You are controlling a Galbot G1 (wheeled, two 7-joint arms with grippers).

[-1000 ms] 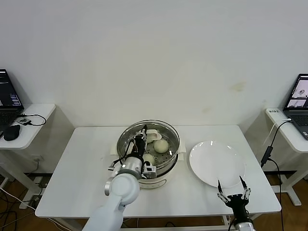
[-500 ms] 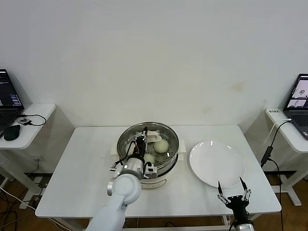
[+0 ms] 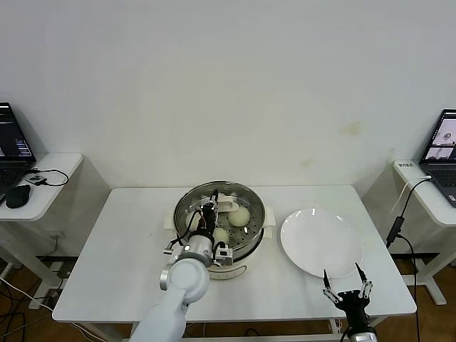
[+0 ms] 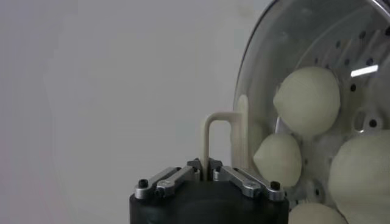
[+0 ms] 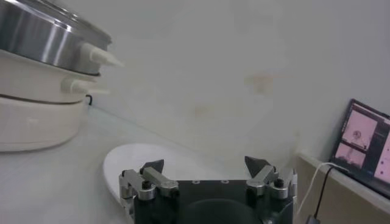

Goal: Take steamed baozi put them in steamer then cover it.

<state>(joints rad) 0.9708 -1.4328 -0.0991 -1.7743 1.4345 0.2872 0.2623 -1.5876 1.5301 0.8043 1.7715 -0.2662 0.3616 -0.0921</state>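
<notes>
The left gripper (image 4: 204, 163) is clamped on the cover's (image 4: 256, 91) cream handle (image 4: 214, 131), the cover held over the steamer (image 3: 219, 214), buns (image 4: 308, 100) inside. Right of the steamer, in front of the white plate (image 3: 320, 242), the right gripper (image 3: 346, 278) is held spread wide, empty.

Plain white wall (image 3: 228, 85) across the upper frame; white table (image 3: 128, 242) at centre; side desks with laptops at left edge (image 3: 11, 142) and right edge (image 3: 442, 146); wooden floor (image 3: 14, 299) lower left.

glass cover (image 3: 218, 206) flat over steamer (image 3: 246, 246) mouth, plate (image 3: 320, 242) beside, table (image 3: 128, 242) bare left
</notes>
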